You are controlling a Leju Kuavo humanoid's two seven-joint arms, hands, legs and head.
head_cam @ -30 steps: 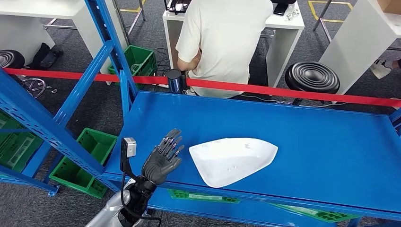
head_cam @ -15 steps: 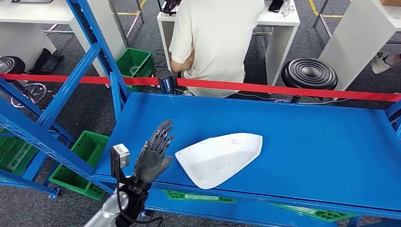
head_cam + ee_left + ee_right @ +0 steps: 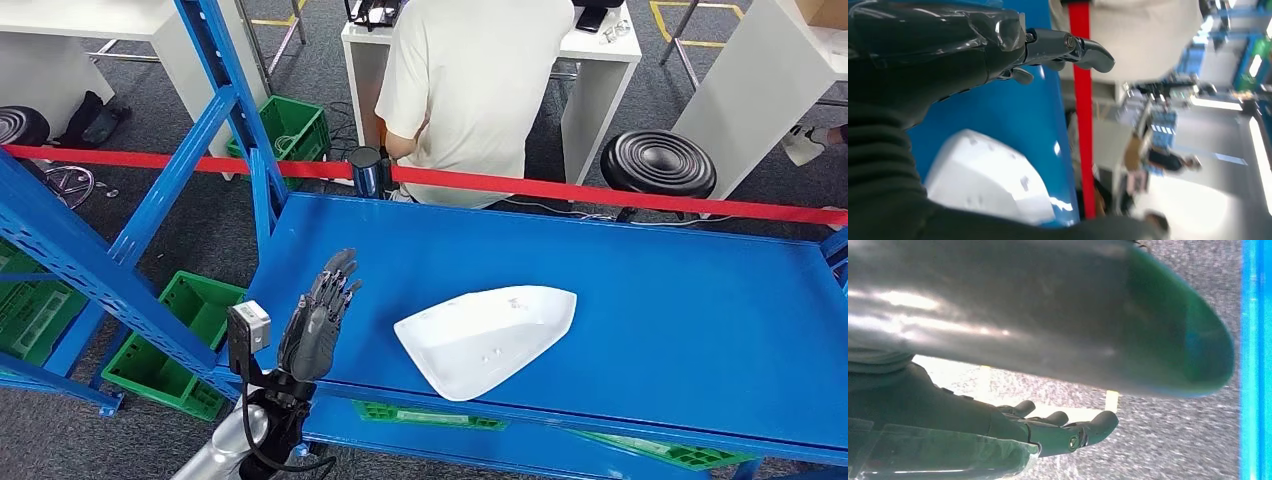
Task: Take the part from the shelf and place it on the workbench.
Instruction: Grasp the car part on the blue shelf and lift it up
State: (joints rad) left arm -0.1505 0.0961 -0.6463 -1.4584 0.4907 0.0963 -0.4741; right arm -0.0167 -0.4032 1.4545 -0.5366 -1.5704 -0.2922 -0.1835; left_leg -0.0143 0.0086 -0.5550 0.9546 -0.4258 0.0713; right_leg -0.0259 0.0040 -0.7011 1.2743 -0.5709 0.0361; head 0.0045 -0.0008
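Note:
The white, shell-shaped part point(image 3: 485, 338) lies flat on the blue shelf surface point(image 3: 650, 300), close to its front edge. My left hand point(image 3: 318, 318) is raised just left of the part, fingers straight and apart, holding nothing and not touching it. In the left wrist view the same hand point(image 3: 938, 55) hovers over the part point(image 3: 983, 180), with a gap between them. My right hand point(image 3: 998, 435) hangs low over grey floor, fingers loosely extended and empty.
A red tape barrier point(image 3: 600, 190) runs along the far side of the shelf. Behind it a person point(image 3: 480, 80) sits at a white desk beside a black stool point(image 3: 658, 162). Blue rack struts point(image 3: 150, 200) and green crates point(image 3: 165, 345) stand to the left.
The camera has swayed, shifting the whole scene. My left hand has turned more edge-on and drawn slightly further from the part, which still lies where it was.

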